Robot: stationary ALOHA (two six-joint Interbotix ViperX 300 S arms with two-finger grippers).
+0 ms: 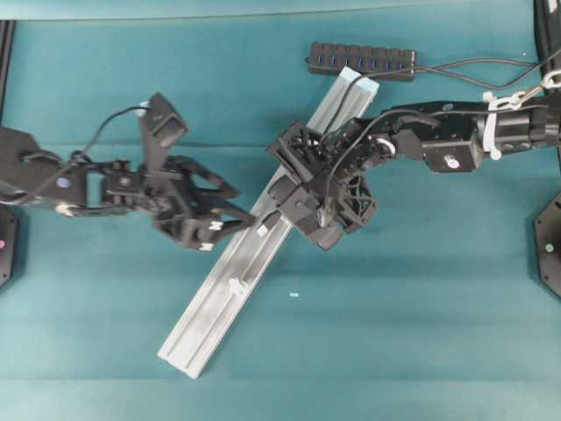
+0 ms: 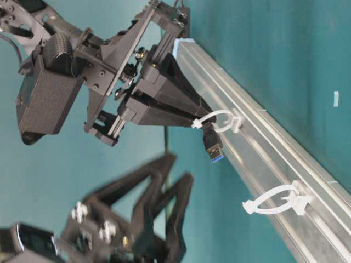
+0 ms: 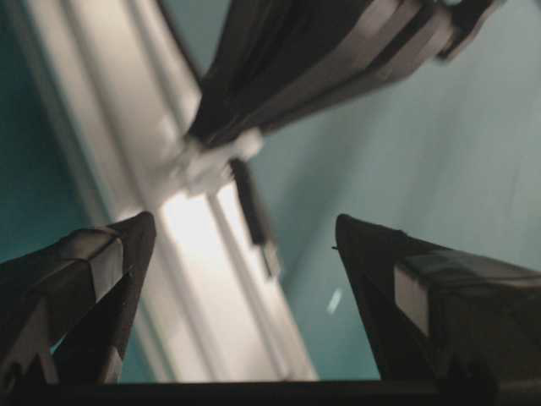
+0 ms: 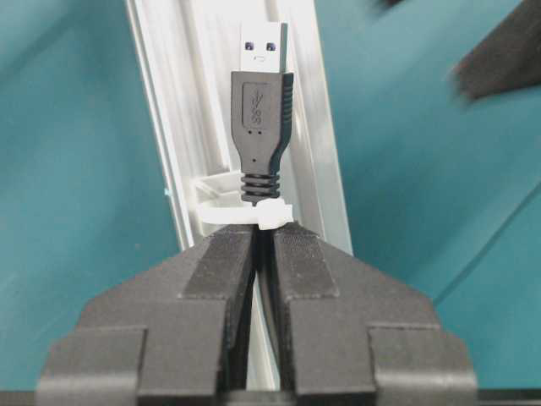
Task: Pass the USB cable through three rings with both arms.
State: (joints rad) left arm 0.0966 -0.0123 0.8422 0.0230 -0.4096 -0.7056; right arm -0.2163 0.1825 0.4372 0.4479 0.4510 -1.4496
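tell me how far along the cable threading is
Done: the USB plug pokes through one ring, with the right gripper shut on the cable just behind it. In hand: the left gripper is open near the plug. Left: the next ring is empty; the third isn't clearly visible.

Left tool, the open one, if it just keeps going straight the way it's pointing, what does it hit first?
Most likely the USB plug hanging through the ring: in the left wrist view it lies ahead between the left tool's spread fingers, with the rail just behind. Depth is unclear, so the rail could come first.
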